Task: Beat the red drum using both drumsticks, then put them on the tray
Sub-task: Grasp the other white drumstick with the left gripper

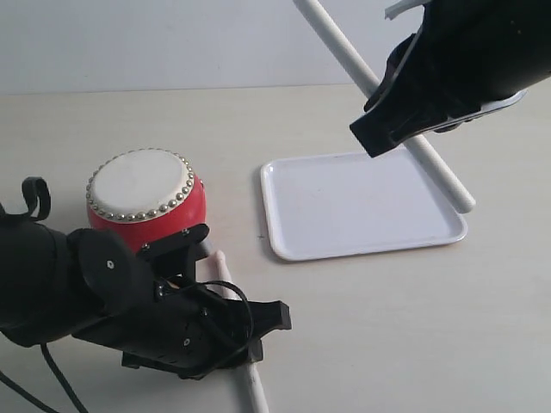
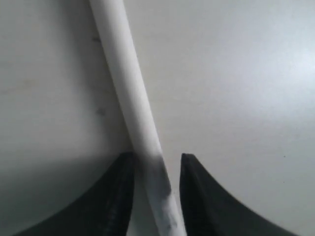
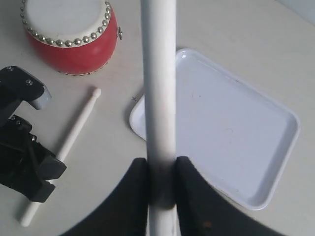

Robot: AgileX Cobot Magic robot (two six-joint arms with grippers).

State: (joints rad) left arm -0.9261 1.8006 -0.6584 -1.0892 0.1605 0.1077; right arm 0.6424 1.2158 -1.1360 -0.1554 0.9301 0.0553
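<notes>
Drumsticks (image 1: 441,170) (image 1: 225,274) slim, cream-white: right end effector (image 3: 161,164) clamps one; left end effector (image 2: 156,162), parted, straddles the other.

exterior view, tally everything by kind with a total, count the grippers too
red drum: 1
drumsticks: 2
tray: 1
grippers: 2, left gripper and right gripper
total: 6
</notes>
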